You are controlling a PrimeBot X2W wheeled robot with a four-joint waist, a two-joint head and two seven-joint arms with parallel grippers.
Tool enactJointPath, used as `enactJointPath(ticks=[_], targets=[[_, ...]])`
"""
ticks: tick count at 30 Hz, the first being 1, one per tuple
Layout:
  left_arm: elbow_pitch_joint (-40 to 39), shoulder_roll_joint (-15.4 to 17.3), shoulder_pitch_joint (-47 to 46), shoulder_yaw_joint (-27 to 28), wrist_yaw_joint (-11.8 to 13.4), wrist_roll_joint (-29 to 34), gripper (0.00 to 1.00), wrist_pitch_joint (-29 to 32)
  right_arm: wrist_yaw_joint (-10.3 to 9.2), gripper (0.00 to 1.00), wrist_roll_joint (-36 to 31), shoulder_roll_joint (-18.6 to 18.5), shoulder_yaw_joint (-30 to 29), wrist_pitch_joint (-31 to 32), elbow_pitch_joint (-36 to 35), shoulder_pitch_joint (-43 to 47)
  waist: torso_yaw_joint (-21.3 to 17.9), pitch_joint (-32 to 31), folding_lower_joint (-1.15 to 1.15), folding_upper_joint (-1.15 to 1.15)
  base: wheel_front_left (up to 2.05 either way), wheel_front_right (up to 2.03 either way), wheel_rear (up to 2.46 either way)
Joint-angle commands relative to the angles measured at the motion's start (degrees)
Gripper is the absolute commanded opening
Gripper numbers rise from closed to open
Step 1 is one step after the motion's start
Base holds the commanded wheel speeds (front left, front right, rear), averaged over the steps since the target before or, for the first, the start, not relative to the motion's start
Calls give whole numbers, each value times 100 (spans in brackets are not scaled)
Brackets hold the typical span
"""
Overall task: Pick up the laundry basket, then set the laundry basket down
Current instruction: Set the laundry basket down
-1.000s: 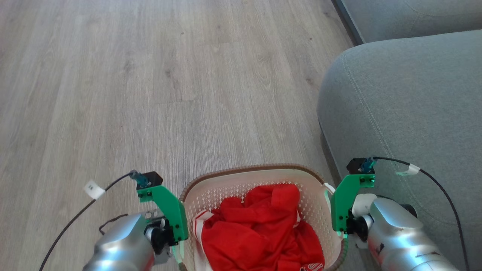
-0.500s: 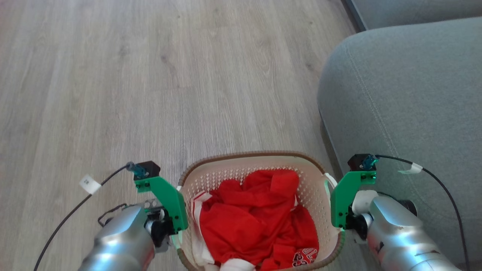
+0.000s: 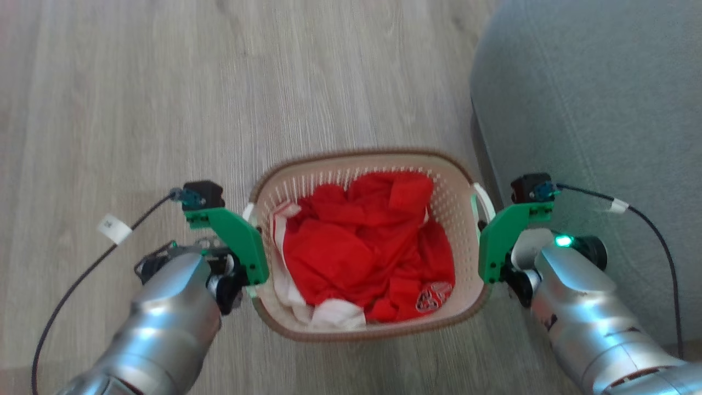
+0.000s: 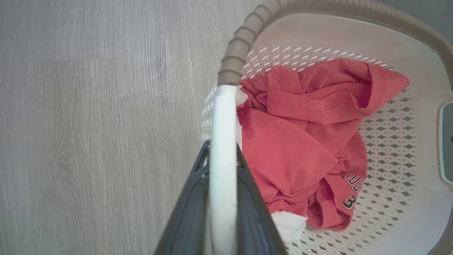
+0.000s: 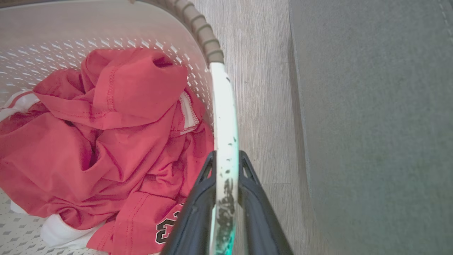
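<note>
- The laundry basket [image 3: 356, 155] is seen as cream-white and rounded-rectangular, with perforated walls and a brown woven-look rim. A red garment [image 3: 356, 247] is crumpled inside.
- It is positioned between the arms, over wood floor [image 3: 137, 82], just beside a grey sofa [image 3: 592, 109].
- Each white side handle [image 4: 223, 113] is clamped: one by the left gripper [image 4: 223, 152], the other by the right gripper [image 5: 227, 156].
- A black "3" is readable on the garment; the rest is folded away.

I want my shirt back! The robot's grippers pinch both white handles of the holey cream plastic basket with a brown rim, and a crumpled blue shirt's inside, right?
Not quite: the crumpled shirt is red, not blue, as the head view shows. The left gripper and right gripper do pinch the white handles of the holey cream plastic basket with the brown rim.
</note>
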Motion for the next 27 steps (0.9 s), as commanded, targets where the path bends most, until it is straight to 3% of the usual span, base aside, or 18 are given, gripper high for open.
enactJointPath(ticks=[1, 19, 27], targets=[[75, 460, -388, 116, 39, 56, 0, -170, -112, 0, 10, -295, 88, -169, -57, -201, 11, 353, -1, 0, 0, 0, 0], [78, 547, -1374, 21, 91, 304, 0, -946, -112, 0, 91, -295, 325, -1044, -55, -1068, 79, 2077, -1, 0, 0, 0, 0], [79, 565, -1776, -33, 70, 399, 0, -1209, -112, 0, -308, -310, -6, -1264, -42, -1399, 112, 2788, -1, 0, 0, 0, 0]])
